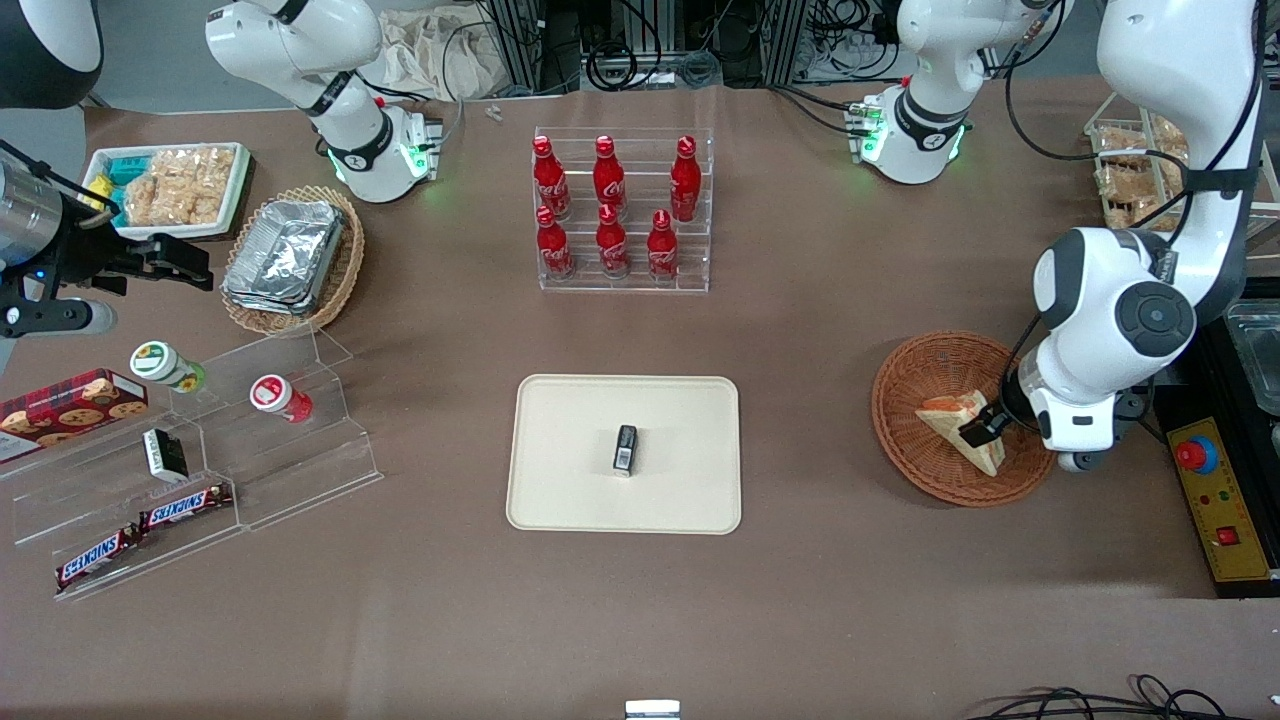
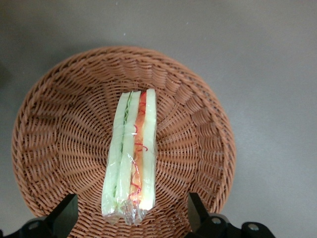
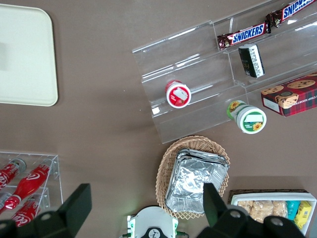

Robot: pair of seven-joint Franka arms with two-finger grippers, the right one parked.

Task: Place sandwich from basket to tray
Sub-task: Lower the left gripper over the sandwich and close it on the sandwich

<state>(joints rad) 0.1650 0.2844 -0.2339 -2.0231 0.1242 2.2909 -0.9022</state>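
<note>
Hand (image 2: 130, 218) open, fingers still well above sandwich (image 2: 131, 156), which lies in the basket (image 2: 44, 148). Not gripped or lifted yet. Tray (image 1: 560, 500) mid-worktop holds only a small dark packet (image 1: 625, 448); grasp, carry, place all remain.

six red bottles (image 1: 611, 208), two snickers bars (image 1: 140, 530), two wicker baskets (image 1: 900, 440), one sandwich (image 1: 962, 420).

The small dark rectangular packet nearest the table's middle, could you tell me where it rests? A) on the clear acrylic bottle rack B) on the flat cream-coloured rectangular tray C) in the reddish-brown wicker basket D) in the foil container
B: the small dark packet lies on the cream tray, while the open gripper hangs over the wrapped wedge sandwich in the reddish-brown basket.
</note>
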